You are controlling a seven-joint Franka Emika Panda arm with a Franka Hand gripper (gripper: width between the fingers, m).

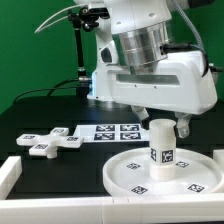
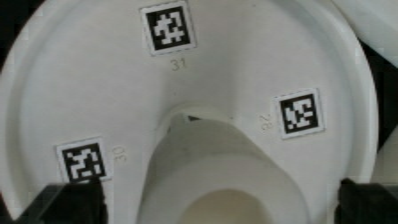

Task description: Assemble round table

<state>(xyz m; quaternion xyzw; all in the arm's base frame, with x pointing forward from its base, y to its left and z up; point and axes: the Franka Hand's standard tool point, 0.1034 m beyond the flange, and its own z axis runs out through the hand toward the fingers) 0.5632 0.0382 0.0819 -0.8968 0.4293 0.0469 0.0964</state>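
Disc, large, round, rimmed, white plastic [image 1: 125, 173], lies flat on black tabletop [image 1: 30, 125] toward ext. view's right, near the front. It carries small b/w square tags; wrist view shows three on its face.

Short white cylindrical post [image 1: 160, 142] stands upright on the disc, approx. at its centre, with a tag on the side facing the ext. camera. Whether it is fixed into the disc or only standing there: can't tell.

White cross-shaped foot piece [image 1: 50, 141] lies flat on the tabletop at ext. view's left, well apart from disc and post, tags facing up.

Marker board [image 1: 112, 130], thin, flat, white, lies between foot piece and disc, a bit further back.

Franka arm's white body hangs over the disc. Two-finger gripper [image 2: 214, 204] sits directly above the post, looking down on its top end. Black fingers [image 2: 57, 203] are spread apart, one on each side of the post, straddling it. Neither is seen touching it, and nothing is held.

White raised bar [image 1: 10, 176] runs along the table's front at ext. view's left. Green backdrop [image 1: 30, 50] behind.
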